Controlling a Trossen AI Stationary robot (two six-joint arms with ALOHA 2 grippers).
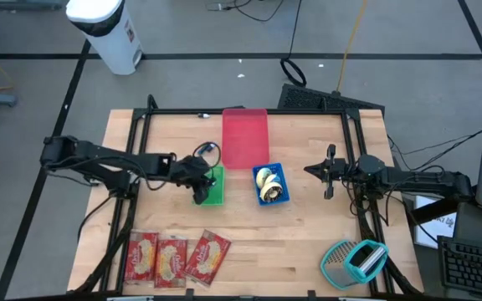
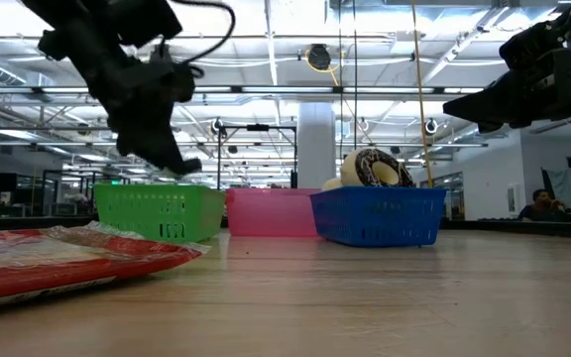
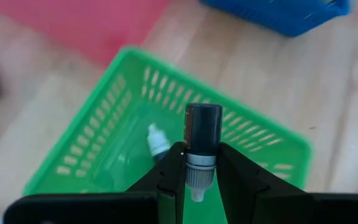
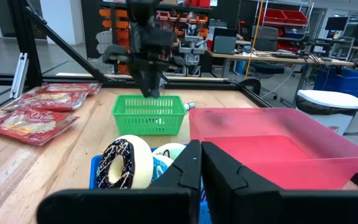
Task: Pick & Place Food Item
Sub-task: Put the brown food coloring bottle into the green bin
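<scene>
My left gripper hangs over the green basket, shut on a small dark bottle with a grey collar and a white tip. In the low view the gripper is just above the basket's rim. Another small white-tipped bottle lies on the basket's floor. My right gripper waits shut at the right, level, above the table; its own view shows its fingers closed with nothing between them. My left gripper pinches the bottle between its two fingers at the grey collar, below the dark body. The fingers slant down from the table's left side. The bottle lies along the fingers, dark end pointing away from the wrist, lifted clear above the green basket.
A blue basket with donuts stands right of the green one, a pink bin behind both. Red food packets lie at the near left edge, a teal and grey tool at the near right.
</scene>
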